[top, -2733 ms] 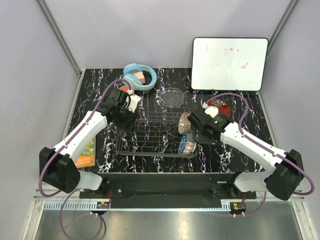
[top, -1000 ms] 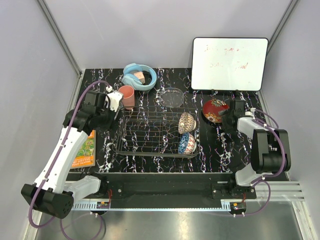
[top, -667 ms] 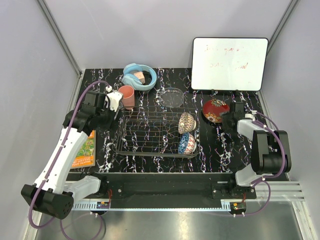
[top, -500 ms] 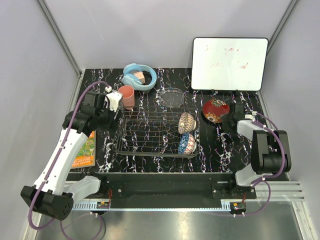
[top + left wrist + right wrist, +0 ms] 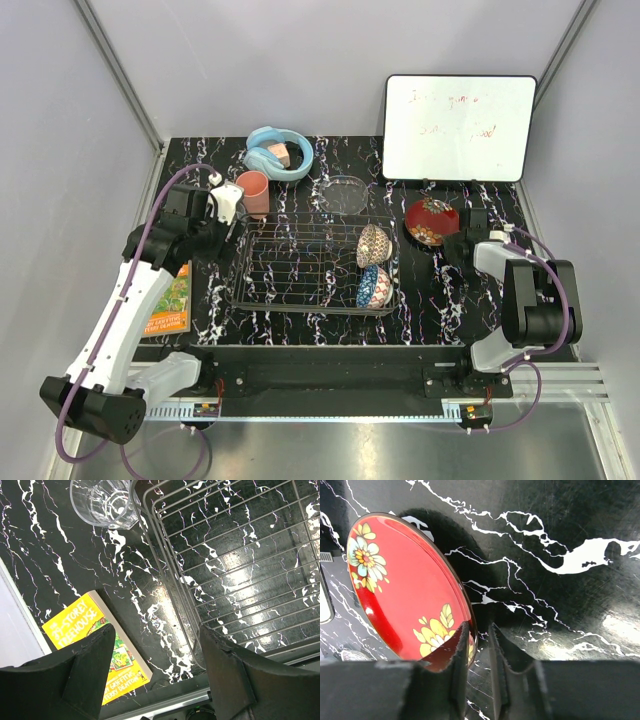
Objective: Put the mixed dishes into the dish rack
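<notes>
Right gripper (image 5: 479, 635) pinching near rim of red gold-decorated lacquer dish (image 5: 405, 595), which lies just right of dish rack (image 5: 300, 265). Left gripper (image 5: 157, 672) spread beside rack, small clear glass tumbler (image 5: 105, 502) just ahead

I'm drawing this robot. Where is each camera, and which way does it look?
Top external: high behind the bases, looking down; left arm, right arm and dish rack show.
Left wrist: above the rack's corner, looking down at tumbler and book; open left gripper frames it.
Right wrist: low, facing the red dish; right gripper pinches its rim.
Shared: top and left wrist both see the rack.
</notes>
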Action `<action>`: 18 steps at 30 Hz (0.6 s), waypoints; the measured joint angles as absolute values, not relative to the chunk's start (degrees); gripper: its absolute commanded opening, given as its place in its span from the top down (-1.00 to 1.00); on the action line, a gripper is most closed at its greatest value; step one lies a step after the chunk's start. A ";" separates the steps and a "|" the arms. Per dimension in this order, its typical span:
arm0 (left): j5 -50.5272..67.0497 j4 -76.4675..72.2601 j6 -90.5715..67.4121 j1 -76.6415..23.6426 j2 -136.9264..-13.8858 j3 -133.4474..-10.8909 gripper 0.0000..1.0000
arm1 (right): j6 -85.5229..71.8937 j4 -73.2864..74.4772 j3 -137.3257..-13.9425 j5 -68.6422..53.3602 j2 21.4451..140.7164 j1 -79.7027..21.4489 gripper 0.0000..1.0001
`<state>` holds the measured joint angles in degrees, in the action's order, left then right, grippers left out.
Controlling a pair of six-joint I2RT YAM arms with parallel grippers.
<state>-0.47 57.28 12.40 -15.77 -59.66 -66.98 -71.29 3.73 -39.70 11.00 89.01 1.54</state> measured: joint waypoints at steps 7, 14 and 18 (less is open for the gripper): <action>-0.43 57.06 12.34 -15.77 -58.94 -66.15 -0.43 | -70.59 2.59 -39.40 10.79 88.97 1.56 1.00; -0.43 57.12 12.29 -15.77 -58.81 -65.89 -0.43 | -70.15 0.16 -37.87 10.59 88.38 1.56 1.00; -0.43 57.08 12.23 -15.77 -58.65 -65.84 -0.42 | -69.69 -1.52 -35.99 9.45 86.98 1.63 1.00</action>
